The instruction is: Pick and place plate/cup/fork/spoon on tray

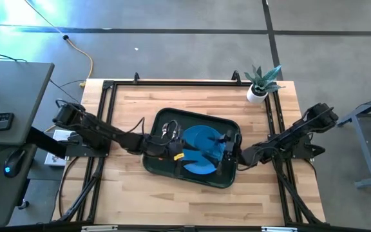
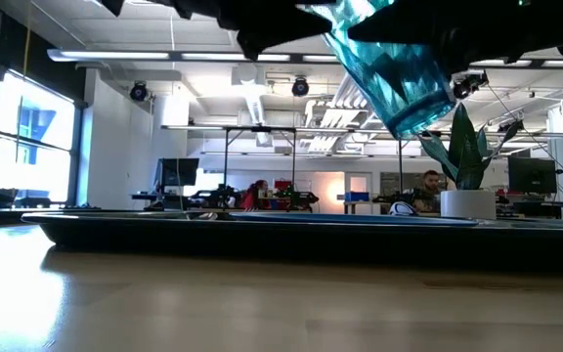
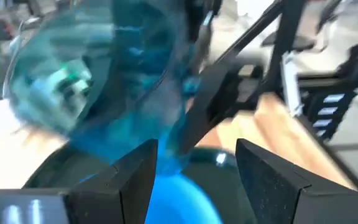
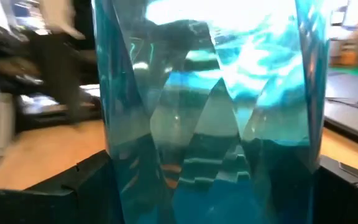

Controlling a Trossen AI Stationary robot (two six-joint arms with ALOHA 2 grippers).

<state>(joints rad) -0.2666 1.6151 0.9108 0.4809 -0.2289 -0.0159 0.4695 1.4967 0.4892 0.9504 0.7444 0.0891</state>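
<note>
On the pale wooden table (image 1: 198, 200) sits the tray (image 1: 154, 162), carrying the plate (image 1: 201, 149). The right gripper (image 1: 227, 147) is clamped on the tilted cup (image 2: 391, 70), lifted above the plate; the left gripper (image 1: 170, 149), fingers apart, hovers over the tray. Beyond is an office with a seated person (image 2: 428, 190).

Open-plan lab: monitors (image 2: 177, 172), ceiling lights (image 2: 213, 56).

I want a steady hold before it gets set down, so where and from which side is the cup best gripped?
Grip the cup across its side walls, coming in from the side. It is taller than wide, and its faceted walls likely give the jaws opposite faces to close on. The right gripper holds it that way, tilted above the tray.
</note>
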